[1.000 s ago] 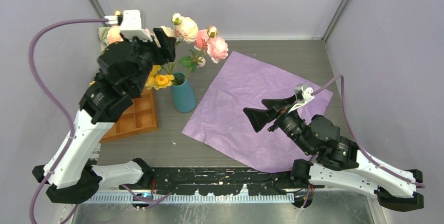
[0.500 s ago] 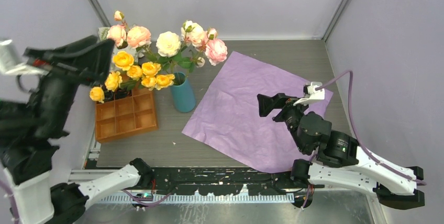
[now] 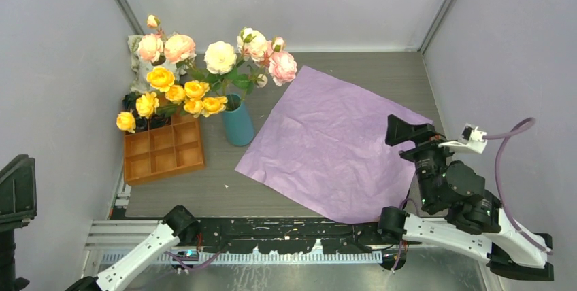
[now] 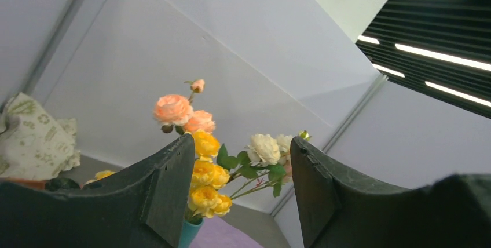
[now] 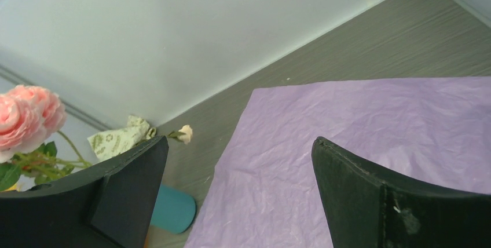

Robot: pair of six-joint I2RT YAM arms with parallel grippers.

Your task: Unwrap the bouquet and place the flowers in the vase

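The flowers (image 3: 204, 77), pink, cream and yellow roses, stand with their stems in the teal vase (image 3: 238, 126) at the table's left. They also show in the left wrist view as flowers (image 4: 231, 161) above the vase (image 4: 190, 233). The bouquet's lilac paper sheet (image 3: 326, 145) lies flat and spread out to the right of the vase. My left gripper (image 4: 242, 141) is open and empty, held far left of the table and aimed at the blooms from a distance. My right gripper (image 3: 398, 131) hovers open and empty over the paper's right edge, seen as gripper (image 5: 239, 141) above the paper (image 5: 347, 115).
An orange tray (image 3: 163, 149) with square compartments sits left of the vase, under the yellow blooms. A cream cloth bag (image 3: 138, 66) with green print lies in the back left corner. Grey walls close the table at back and sides.
My left arm has swung away from the flowers, out to the far left edge. My right arm has drawn back to the right, off the middle of the paper.
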